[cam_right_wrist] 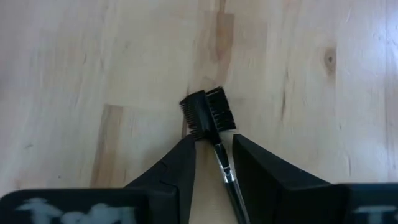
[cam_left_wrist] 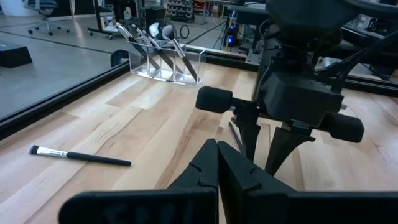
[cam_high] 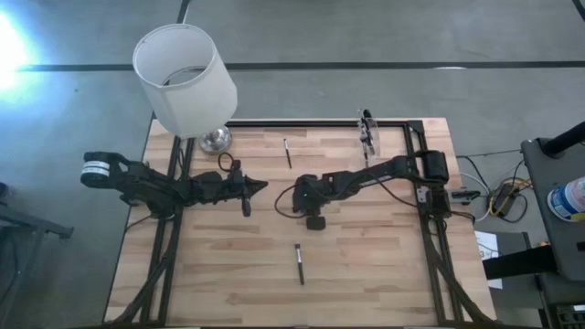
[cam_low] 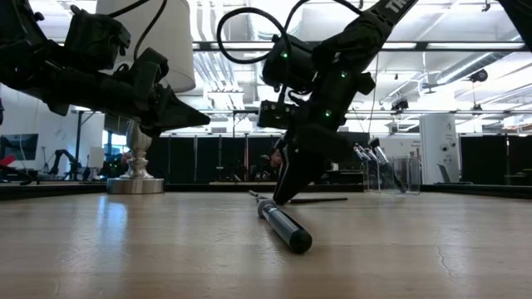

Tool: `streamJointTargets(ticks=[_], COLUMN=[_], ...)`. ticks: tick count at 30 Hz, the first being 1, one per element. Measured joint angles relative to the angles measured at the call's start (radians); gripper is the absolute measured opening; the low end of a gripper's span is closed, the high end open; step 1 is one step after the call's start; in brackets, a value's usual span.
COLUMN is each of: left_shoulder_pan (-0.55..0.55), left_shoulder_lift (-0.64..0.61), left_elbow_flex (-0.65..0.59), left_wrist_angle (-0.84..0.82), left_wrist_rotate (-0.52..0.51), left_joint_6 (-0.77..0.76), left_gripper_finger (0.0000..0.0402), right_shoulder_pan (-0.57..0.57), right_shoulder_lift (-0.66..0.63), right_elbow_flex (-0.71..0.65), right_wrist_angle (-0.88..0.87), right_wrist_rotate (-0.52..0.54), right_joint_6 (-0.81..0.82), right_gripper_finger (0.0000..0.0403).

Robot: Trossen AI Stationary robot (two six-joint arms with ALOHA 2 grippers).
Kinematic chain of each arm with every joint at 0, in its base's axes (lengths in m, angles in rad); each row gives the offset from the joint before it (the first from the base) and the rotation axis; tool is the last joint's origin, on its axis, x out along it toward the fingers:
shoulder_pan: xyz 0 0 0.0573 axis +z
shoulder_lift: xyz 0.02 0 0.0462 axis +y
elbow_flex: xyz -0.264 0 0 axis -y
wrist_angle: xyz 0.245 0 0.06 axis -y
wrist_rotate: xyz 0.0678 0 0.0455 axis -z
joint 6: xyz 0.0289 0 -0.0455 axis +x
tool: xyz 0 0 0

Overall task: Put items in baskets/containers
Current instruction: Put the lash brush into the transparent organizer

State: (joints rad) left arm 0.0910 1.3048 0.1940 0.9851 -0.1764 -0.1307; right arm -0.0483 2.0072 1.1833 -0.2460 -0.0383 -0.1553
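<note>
Right claw (cam_right_wrist: 214, 155) is down at mid surface (cam_high: 366, 265), fingers (cam_right_wrist: 171, 171) on either side of a thin metal handle. It's a comb brush (cam_right_wrist: 208, 112): dark head with teeth on one side and bristles on the other, lying flat on the wood just ahead of the fingertips. Fingers are still closing around the handle, roughly a quarter open, tips at the surface in the low view.

Left claw (cam_left_wrist: 217, 165) is fully closed and empty, hovering above the surface just left of the right claw and pointing at it.

Clear cup (cam_high: 367, 131) stands at the far edge, right of centre, with several brushes already leaning in it. Loose brushes: one (cam_high: 287, 152) on the far side left of the cup, one (cam_high: 299, 263) near the front, centre. Lamp (cam_high: 183, 78) sits at the far left corner.
</note>
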Motion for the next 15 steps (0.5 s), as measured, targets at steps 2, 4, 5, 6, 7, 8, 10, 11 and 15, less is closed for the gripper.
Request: streamJointTargets(ticks=[2, 4, 5, 6, 7, 8, 10, 11, 15], left_shoulder_pan=[0.000, 0.000, 0.000, 0.000, 0.000, 0.000, 0.000, 0.000, -0.001], left_shoulder_lift=[0.000, 0.000, 0.000, 0.000, 0.000, 0.000, 0.000, 0.000, 0.000], left_elbow_flex=[0.000, 0.000, 0.000, 0.000, 0.000, 0.003, 0.013, 0.021, 0.040], left_wrist_angle=[0.000, 0.000, -0.001, -0.005, -0.017, -0.034, -0.072, -0.086, -0.103], left_wrist_rotate=[0.000, 0.000, 0.000, 0.002, 0.002, 0.002, 0.002, 0.002, 0.000], left_joint_6=[0.000, -0.003, -0.018, -0.046, -0.080, -0.102, -0.108, -0.108, -0.111], left_gripper_finger=[0.0000, 0.0000, 0.0000, 0.0000, 0.0000, 0.0000, 0.0000, 0.0000, 0.0000], right_shoulder_pan=[0.000, 0.000, 0.000, 0.001, 0.001, 0.001, 0.001, 0.000, 0.000], right_shoulder_lift=[0.014, 0.019, 0.019, 0.020, 0.020, 0.018, 0.015, 0.015, 0.001], right_elbow_flex=[0.009, 0.016, 0.019, 0.022, 0.025, 0.027, 0.029, 0.031, 0.029], right_wrist_angle=[-0.001, 0.000, 0.000, 0.000, 0.000, 0.000, -0.001, -0.002, 0.005], right_wrist_rotate=[0.000, 0.000, 0.000, 0.000, 0.000, 0.000, 0.002, 0.002, 0.006], right_joint_6=[-0.002, -0.002, -0.002, -0.002, -0.002, -0.002, -0.008, -0.010, -0.022], right_gripper_finger=[0.0092, 0.0078, 0.0070, 0.0061, 0.0051, 0.0041, 0.0022, 0.0017, 0.0014])
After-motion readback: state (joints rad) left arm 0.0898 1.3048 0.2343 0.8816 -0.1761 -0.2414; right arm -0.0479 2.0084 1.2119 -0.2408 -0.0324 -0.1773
